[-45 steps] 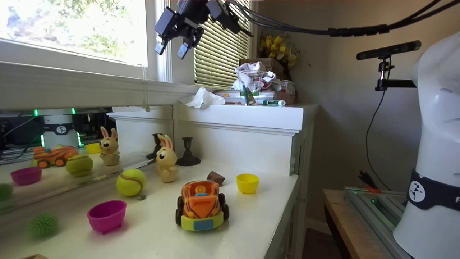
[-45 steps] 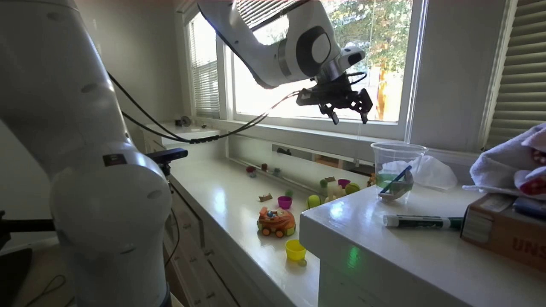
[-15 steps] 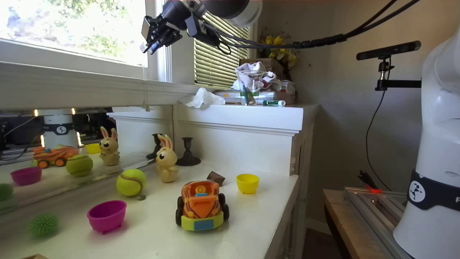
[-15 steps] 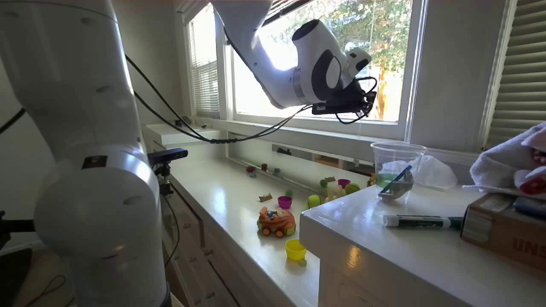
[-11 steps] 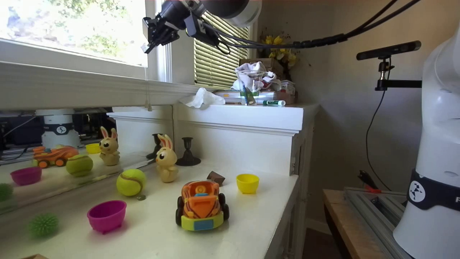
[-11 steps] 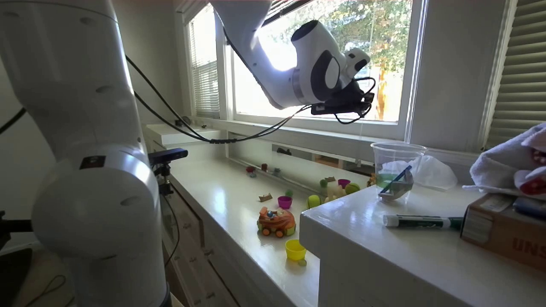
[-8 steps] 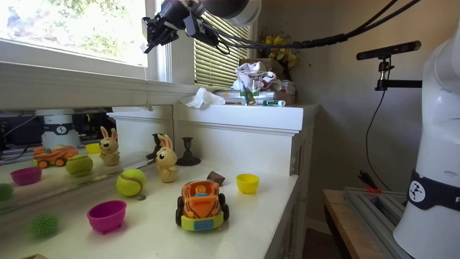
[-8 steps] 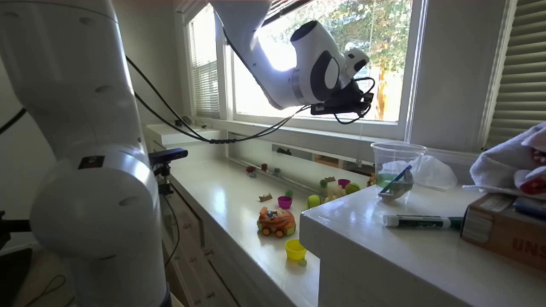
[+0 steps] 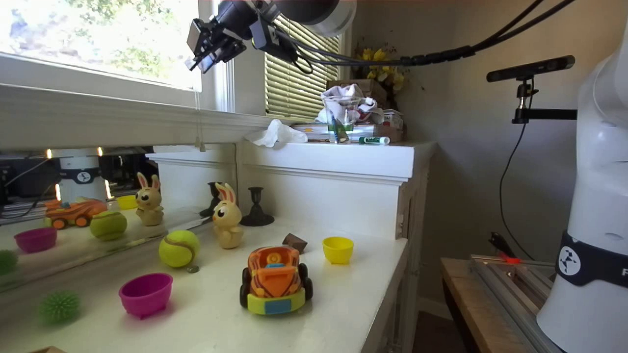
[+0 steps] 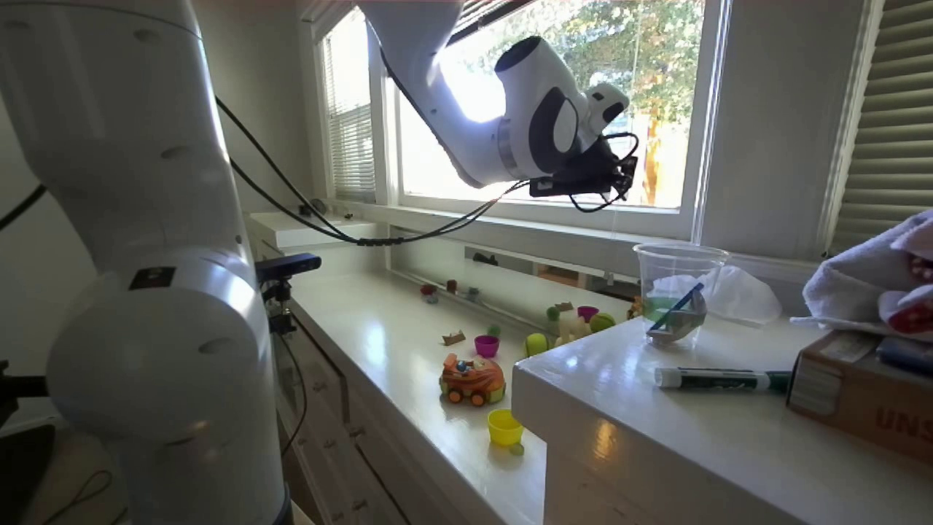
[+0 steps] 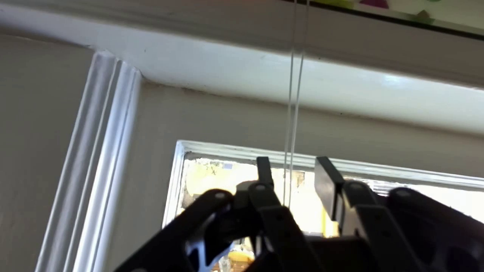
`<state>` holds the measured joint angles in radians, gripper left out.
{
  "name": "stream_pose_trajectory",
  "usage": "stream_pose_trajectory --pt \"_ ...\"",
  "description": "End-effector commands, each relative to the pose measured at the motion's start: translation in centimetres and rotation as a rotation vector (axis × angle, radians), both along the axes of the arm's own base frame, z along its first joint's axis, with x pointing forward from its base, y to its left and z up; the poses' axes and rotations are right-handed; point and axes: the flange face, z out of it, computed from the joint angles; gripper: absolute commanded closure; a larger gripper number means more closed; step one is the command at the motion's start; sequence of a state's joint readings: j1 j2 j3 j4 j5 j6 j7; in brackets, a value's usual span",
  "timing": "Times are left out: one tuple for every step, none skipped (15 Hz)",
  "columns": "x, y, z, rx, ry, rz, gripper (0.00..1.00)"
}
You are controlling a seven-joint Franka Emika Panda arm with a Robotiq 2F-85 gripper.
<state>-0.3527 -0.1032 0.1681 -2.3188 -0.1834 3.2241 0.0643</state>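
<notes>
Two cords (image 11: 297, 102) are running ungripped between the half-spread fingers (image 11: 326, 183) of the gripper (image 11: 291, 166), vanishing towards its body.

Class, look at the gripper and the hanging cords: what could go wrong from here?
In the wrist view, the thin hanging cords show in the gap of the open gripper; if it closes, one might slip free. Behind them is the window; reaching too far could knock it.

Cords (image 11: 295, 113) cropped, box txt (image 10: 904, 423) cut off
</notes>
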Motion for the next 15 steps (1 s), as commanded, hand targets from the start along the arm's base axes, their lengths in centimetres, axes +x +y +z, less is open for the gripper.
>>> stream_pose_trajectory --pt "0.7 -0.3 0.6 -0.012 -0.028 0.007 0.32" --pt "0.8 -0.3 0.6 -0.011 -0.028 0.006 0.26" --pt "0.8 -0.4 0.7 -0.012 -0.030 0.006 0.18" --pt "0.9 -0.4 0.7 -0.012 -0.031 0.005 0.12" --pt "1.0 -0.5 0.7 -0.012 -0.032 0.004 0.05" --pt "1.1 -0.6 0.7 -0.012 -0.033 0.004 0.03" --pt "1.2 -0.7 0.7 -0.011 -0.033 0.003 0.00" --pt "1.4 -0.8 0.7 -0.012 -0.036 0.004 0.00" --pt "1.5 -0.8 0.6 -0.011 -0.036 0.003 0.01" --pt "1.6 -0.8 0.5 -0.010 -0.031 0.004 0.25" --pt "1.6 -0.8 0.4 -0.011 -0.031 0.005 0.26" --pt "1.7 -0.8 0.3 -0.011 -0.033 0.006 0.33" --pt "1.7 -0.8 0.2 -0.012 -0.032 0.008 0.41" --pt "1.8 -0.8 0.1 -0.011 -0.034 0.010 0.49" --pt "2.0 -0.8 0.1 -0.011 -0.036 0.012 0.55"
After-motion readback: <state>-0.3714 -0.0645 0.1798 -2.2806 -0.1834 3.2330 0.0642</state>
